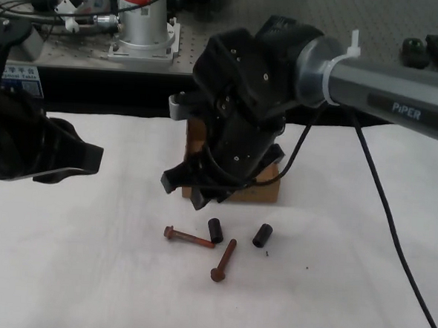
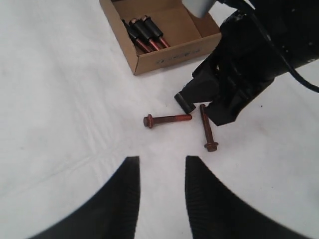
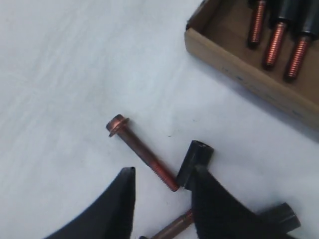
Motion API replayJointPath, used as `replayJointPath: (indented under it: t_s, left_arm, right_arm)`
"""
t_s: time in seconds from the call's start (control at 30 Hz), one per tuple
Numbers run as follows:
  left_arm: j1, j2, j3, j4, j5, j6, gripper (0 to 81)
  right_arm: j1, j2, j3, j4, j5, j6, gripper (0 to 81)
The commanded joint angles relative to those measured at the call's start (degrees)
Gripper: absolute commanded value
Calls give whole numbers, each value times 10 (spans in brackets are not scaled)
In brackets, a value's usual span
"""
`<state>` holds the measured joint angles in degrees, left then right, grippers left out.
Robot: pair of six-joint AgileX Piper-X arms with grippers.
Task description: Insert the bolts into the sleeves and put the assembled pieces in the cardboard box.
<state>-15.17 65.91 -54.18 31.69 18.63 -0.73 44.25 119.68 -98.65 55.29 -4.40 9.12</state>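
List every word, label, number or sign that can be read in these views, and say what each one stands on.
Grey link of the right arm: white lettering, a maker's mark, left unquoted.
Blue-and-white label behind the bench, at the left: too small to read.
Side wall of the cardboard box: faint print, too blurred to read.
Metal column at the back: small sticker, unreadable.
No numbers or signs can be read.

Two loose bolts point(image 1: 189, 237) point(image 1: 224, 260), two loose sleeves point(image 1: 215, 229) point(image 1: 262, 235), three assembled pieces point(image 2: 143, 31), one cardboard box point(image 2: 169, 56)

White lettering on the right arm point(image 1: 401, 97), blue-white label point(image 1: 20, 79) behind the bench — illegible
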Motion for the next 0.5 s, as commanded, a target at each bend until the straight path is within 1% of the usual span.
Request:
replayJointPath:
  t_s: [0.0,0.13,0.47]
  left_arm:
    - [1,-11,-2,5,-4,12,230]
    - [1,-12,-2,8,-4,12,230]
    - [1,-12,-2,12,-4,12,230]
  right_arm:
    - [-14,12,0,-4,10,13,340]
    - [-22,24,0,-4,10,10,284]
    - [-22,61,-1,-7,8,1,286]
